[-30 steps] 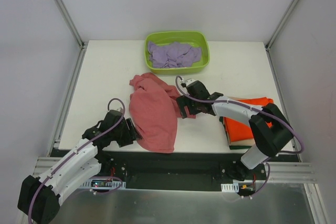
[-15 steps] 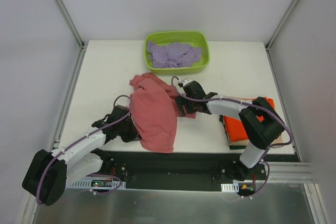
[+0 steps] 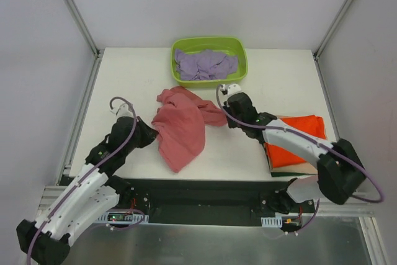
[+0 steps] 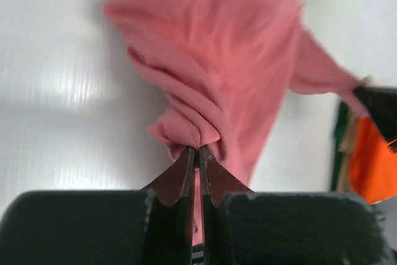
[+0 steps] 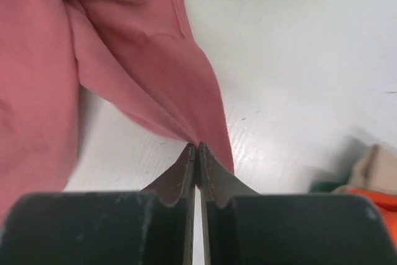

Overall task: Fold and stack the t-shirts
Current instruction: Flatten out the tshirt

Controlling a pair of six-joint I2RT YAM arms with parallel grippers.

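My left gripper [image 4: 198, 148] is pressed together on a thick, bunched fold of the salmon-red t-shirt [image 3: 180, 131]. My right gripper [image 5: 197, 146] is pinched shut on a thin corner of the same shirt, so both have cloth between the jaws.

The shirt lies crumpled in the centre of the top view, on the white table [image 3: 124, 85]. It is wide at the top and narrows to a tail toward the lower edge. At the right of the frame the orange t-shirt [image 3: 294, 144] lies folded on a tan one [image 5: 375, 162], and the lavender t-shirts [image 3: 205, 64] are in the lime-green tub [image 3: 242, 60] at top centre.

I judge the step is to open this shirt flat before folding. To do it well I should move my two grippers apart evenly and lift them up off the table, so the cloth tightens without slipping. The left grip probably holds several layers — it may need a new grip on one edge. The right corner is thin, so I should pull gently and stay away from the orange stack.
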